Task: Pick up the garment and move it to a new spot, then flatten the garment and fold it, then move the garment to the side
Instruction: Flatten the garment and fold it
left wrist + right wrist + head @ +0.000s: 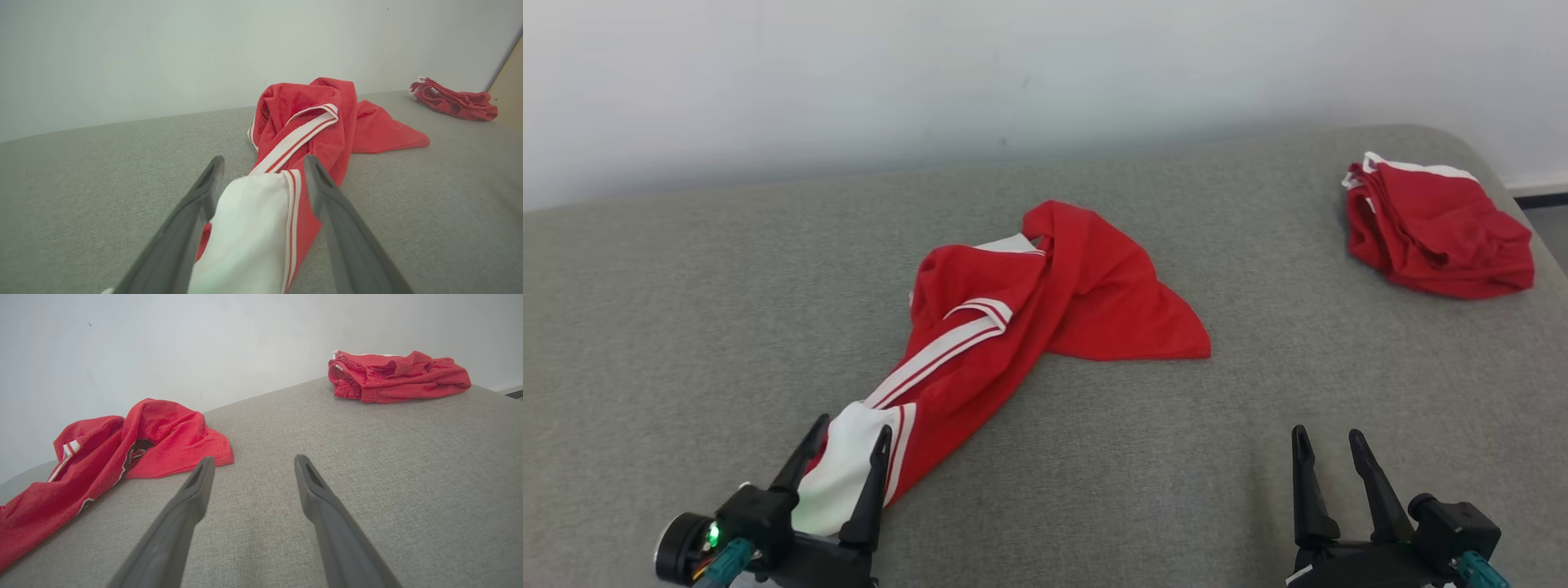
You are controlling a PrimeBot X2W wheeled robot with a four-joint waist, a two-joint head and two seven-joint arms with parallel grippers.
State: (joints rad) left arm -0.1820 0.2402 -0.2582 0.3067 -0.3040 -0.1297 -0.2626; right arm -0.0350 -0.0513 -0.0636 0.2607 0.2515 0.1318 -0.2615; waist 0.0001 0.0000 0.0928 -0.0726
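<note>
A crumpled red garment (1045,302) with white stripes and a white panel lies stretched across the middle of the grey upholstered surface (686,327), its narrow end trailing toward the lower left. My left gripper (852,425) is open, and the white panel (253,220) lies between its two fingers. The bunched red body (310,118) rises beyond the fingertips. My right gripper (1327,433) stands open at the lower right over bare fabric, apart from the garment (163,433), with nothing between its fingers.
A second red garment (1437,229), folded into a bundle, sits at the far right corner of the surface (396,375). A pale wall runs along the back edge. The surface's right edge falls away beside the bundle.
</note>
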